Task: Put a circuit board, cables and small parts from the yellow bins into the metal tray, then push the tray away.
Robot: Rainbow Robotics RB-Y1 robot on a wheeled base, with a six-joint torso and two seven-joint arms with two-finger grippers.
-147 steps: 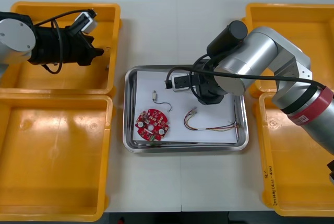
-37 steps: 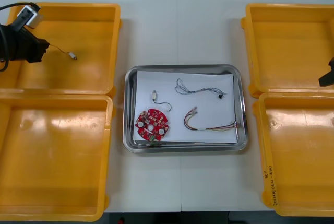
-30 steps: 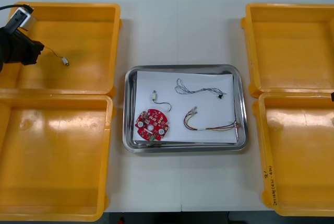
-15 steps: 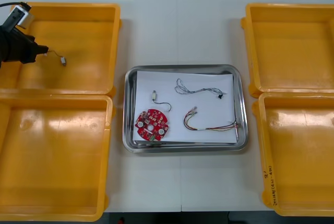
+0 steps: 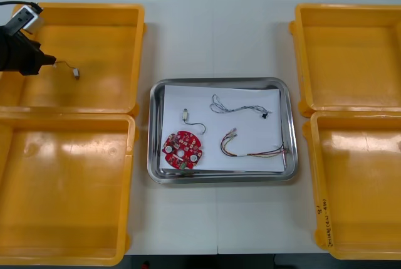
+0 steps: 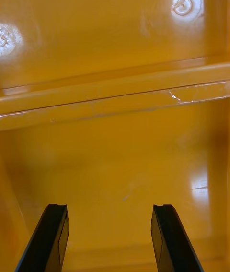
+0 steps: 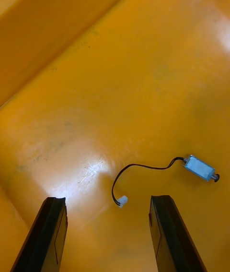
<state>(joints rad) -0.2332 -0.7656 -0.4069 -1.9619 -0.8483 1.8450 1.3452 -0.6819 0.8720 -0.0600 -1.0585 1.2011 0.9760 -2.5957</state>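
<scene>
1. While the light tabletop [image 5: 213,31] carries four yellow bins [image 5: 62,181], two at each side, the metal tray [image 5: 152,131] sits between them, white inside.
2. The left pincer [image 5: 49,62] hangs over the far left bin [image 5: 106,37], close to its outer wall. Its fingers [image 7: 48,233] stand wide apart and hold nothing.
3. The right pincer [image 6: 110,238] is well above the floor of a yellow bin, with the ridge where two bins meet ahead of its tips. It too is spread wide and grips nothing.
4. The round red circuit board [image 5: 183,148] lies in the tray's near left part.
5. The red and yellow cable [image 5: 250,150] lies to the right of the board and reaches the tray's right wall. The twisted blue and white cable [image 5: 238,105] lies in the far part.
6. One small metal part [image 5: 186,116], with a thin lead, lies in the tray just beyond the board.
7. A second small metal part [image 7: 200,168] lies on the far left bin's floor, ahead of the left pincer. Its black lead [image 7: 143,166] curls back to a white plug [image 7: 122,201] just ahead of the open fingers, apart from both.
</scene>
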